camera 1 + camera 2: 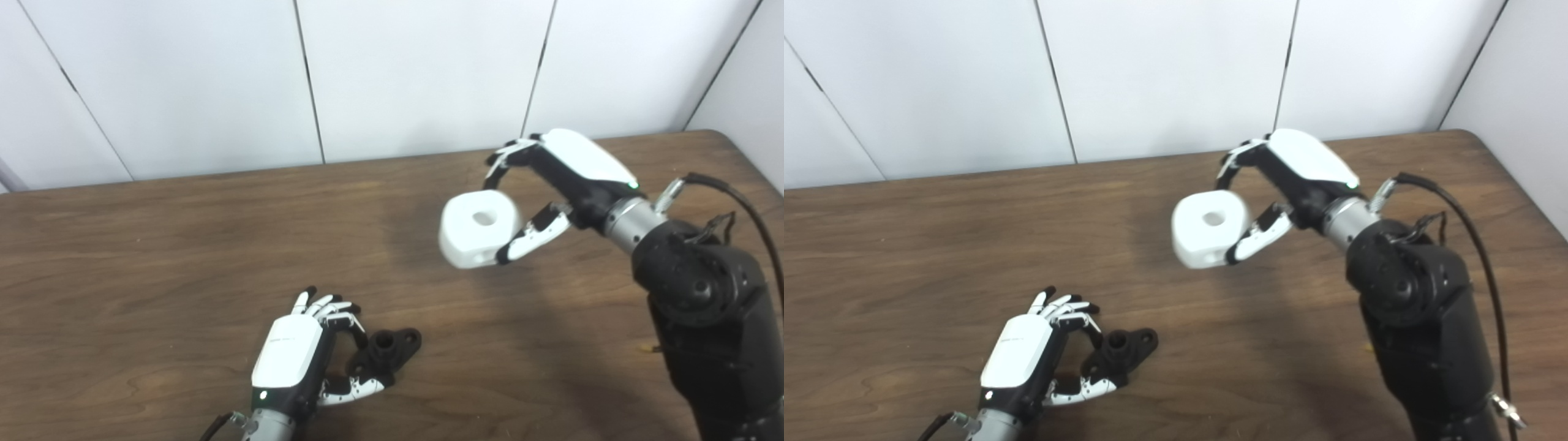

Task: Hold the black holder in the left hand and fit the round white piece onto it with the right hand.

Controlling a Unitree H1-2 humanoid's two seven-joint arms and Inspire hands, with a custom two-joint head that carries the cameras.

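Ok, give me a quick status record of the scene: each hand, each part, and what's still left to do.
left hand: low at the near table edge, fingers around the black holder
black holder: at table level, round socket facing up
right hand: raised, shut on the round white piece
round white piece: in the air, hole facing up, apart from the holder, up and to its right
table: brown wood, white panel wall behind
remaining: white piece not yet fitted onto the holder
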